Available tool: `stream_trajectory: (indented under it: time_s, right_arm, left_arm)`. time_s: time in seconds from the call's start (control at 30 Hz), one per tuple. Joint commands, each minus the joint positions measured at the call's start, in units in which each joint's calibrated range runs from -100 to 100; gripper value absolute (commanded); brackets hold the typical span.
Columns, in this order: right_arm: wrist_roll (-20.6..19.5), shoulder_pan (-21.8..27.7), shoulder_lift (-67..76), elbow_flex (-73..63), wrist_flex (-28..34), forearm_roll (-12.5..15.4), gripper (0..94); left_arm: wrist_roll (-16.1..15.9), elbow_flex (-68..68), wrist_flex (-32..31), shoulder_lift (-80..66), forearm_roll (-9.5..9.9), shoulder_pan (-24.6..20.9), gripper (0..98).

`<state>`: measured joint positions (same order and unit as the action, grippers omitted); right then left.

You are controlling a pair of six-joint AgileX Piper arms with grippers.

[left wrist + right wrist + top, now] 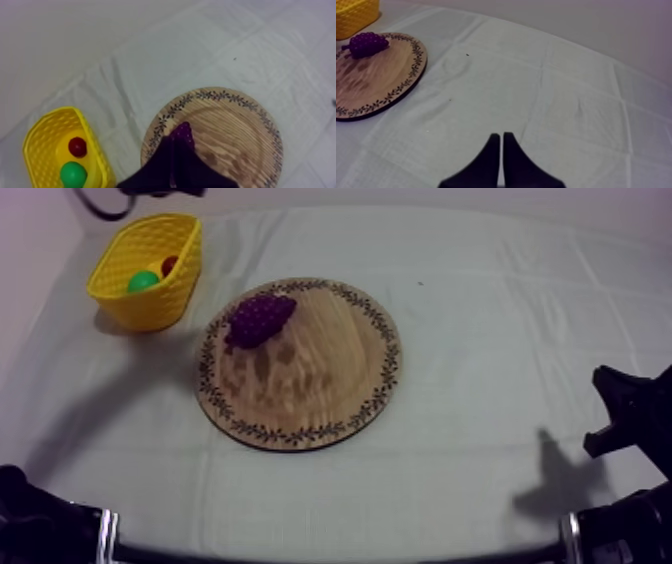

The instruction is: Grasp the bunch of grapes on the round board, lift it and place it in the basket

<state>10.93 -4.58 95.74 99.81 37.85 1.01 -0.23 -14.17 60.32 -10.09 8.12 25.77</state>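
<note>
The purple bunch of grapes (260,318) lies on the upper left part of the round wooden board (320,388). The yellow basket (120,288) stands to the board's left, apart from it. In the left wrist view my left gripper (172,142) hangs high over the grapes (184,131), shut on nothing, its fingers together as a wedge that hides most of the bunch. My right gripper (501,136) is shut too, low over bare cloth far to the right of the board (381,80) and the grapes (367,44).
Inside the basket (42,135) lie a small red fruit (77,146) and a round green fruit (73,174). My right arm (630,413) sits at the table's right edge. Bare cloth stretches between the board and that arm.
</note>
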Motion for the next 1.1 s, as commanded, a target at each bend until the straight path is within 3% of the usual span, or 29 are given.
stream_trajectory:
  time_s: [0.0,0.1,0.17,0.43,0.53,0.73,1.07]
  right_arm:
    - [0.0,0.0,0.0,0.0,0.0,0.0,0.4]
    - [0.0,0.0,0.0,0.0,0.0,0.0,0.4]
    - [0.0,0.0,0.0,0.0,0.0,0.0,0.4]
    - [0.0,0.0,0.0,0.0,0.0,0.0,0.4]
    - [0.0,0.0,0.0,0.0,0.0,0.0,0.4]
    - [0.0,0.0,0.0,0.0,0.0,0.0,0.4]
    - [0.0,0.0,0.0,0.0,0.0,0.0,0.4]
  left_arm:
    - [0.3,3.3,0.6,10.9,0.06,-0.1,0.4]
    - [0.8,5.5,1.2,16.6,0.08,-0.3,5.0]
    - [1.3,6.8,1.6,19.9,0.1,-0.6,13.9]
    - [2.3,8.8,5.0,28.9,-0.21,-2.0,71.5]
    - [2.2,8.3,6.4,30.5,-0.45,-2.3,84.3]
    - [2.0,6.9,7.3,33.6,-1.22,-2.3,91.8]
    - [0.3,7.4,5.7,40.6,-3.62,-3.0,89.7]
